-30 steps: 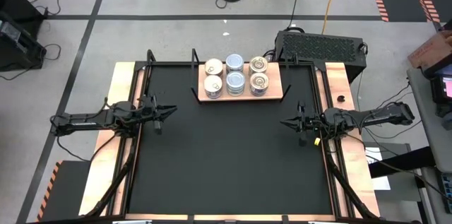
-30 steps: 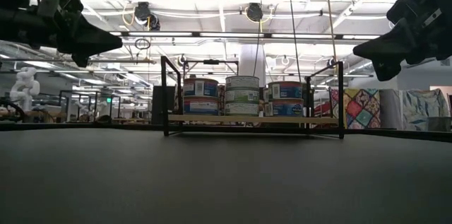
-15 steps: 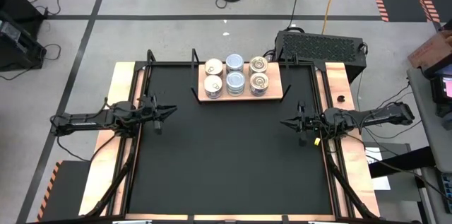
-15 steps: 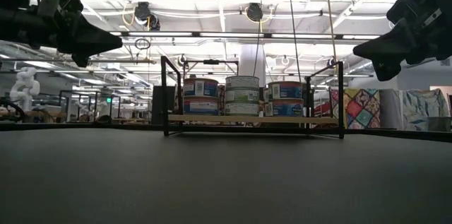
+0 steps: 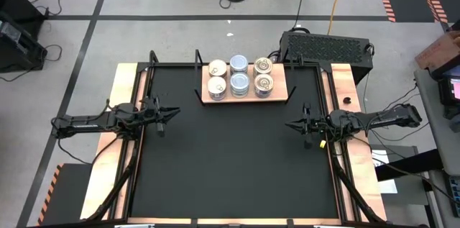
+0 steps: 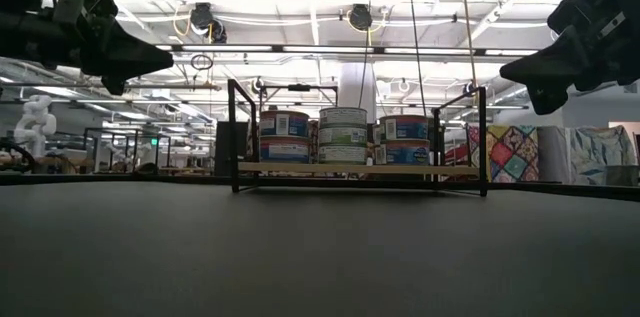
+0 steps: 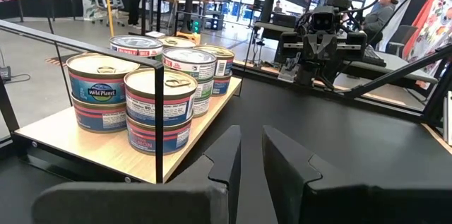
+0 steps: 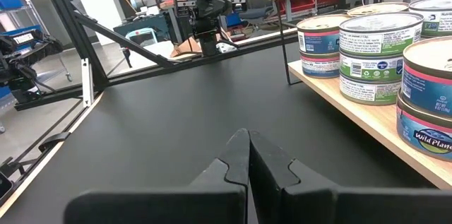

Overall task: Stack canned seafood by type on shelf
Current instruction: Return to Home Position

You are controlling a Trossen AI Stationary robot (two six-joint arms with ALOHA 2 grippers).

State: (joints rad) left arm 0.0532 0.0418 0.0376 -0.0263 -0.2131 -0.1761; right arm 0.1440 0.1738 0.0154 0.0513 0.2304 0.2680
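Tins [image 5: 238, 83] sit in six stacks on the shelf [image 5: 279, 93], three pairs side by side; the low view shows the middle stack three tins high and the outer ones two. From above you see cream-white tops on the left pair, pale blue in the middle and goldish on the right. The shelf stands at the middle of the table's [image 5: 230, 170] far edge, with its black posts at either end. A black ribbed box [image 5: 323, 44] lies just beyond the far right corner of the table.

Your left gripper [image 5: 175, 112] hangs over the table's left edge, about midway along it, pointing inward and well apart from the shelf. In the left wrist view its fingers [image 7: 229, 157] stand a narrow gap apart and hold nothing. Your right gripper [image 5: 289, 124] hangs over the right edge, roughly opposite the left one and also pointing inward. Its fingers [image 8: 236, 150] are pressed together with nothing between them. In the low view both grippers hang well above the tabletop, one on each side of the shelf
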